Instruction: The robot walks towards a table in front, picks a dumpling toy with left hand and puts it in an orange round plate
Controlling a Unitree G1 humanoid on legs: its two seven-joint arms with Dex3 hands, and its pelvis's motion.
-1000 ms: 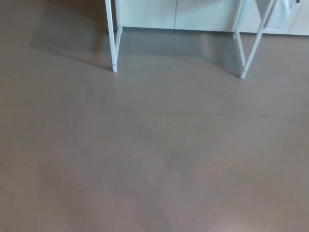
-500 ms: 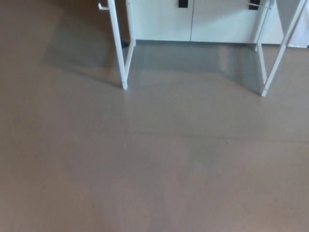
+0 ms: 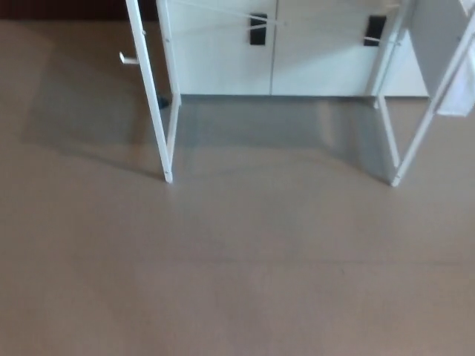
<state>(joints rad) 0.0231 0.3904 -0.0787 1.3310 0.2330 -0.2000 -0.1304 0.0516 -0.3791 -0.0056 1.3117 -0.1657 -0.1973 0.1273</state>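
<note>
- Brown, smooth floor (image 3: 237, 282) fills most of the head view; nothing lies on it.
- White metal table legs stand ahead: one pair at the left (image 3: 157, 111), one pair at the right (image 3: 404, 111). Only the frame shows; the tabletop is above the picture's edge.
- Behind the legs stands a white cabinet (image 3: 274, 52) with two dark handles (image 3: 258, 28), close to the far side of the frame.
- Neither hand is in view, nor any forearm. Whether either is released, clenched or grasping cannot be told. With no hand showing, nothing can be placed relative to it.
- Dumpling toy: not visible. By judgement it sits on the unseen tabletop, ahead of and above this view. The orange round plate is likewise unseen.
- Step in hand, as judged: the walk to the table. Picking has not begun.
- Handling, judged from the task wording alone: a toy dumpling should be light and probably soft or slightly yielding, not fragile, perhaps smooth-skinned. A hold across its plump middle, thumb against the two fingers, seems safest; a pinch at a thin pleated edge may slip.
- Risk noted: stopping too far from or too near the frame would leave the left hand a poor reach.
</note>
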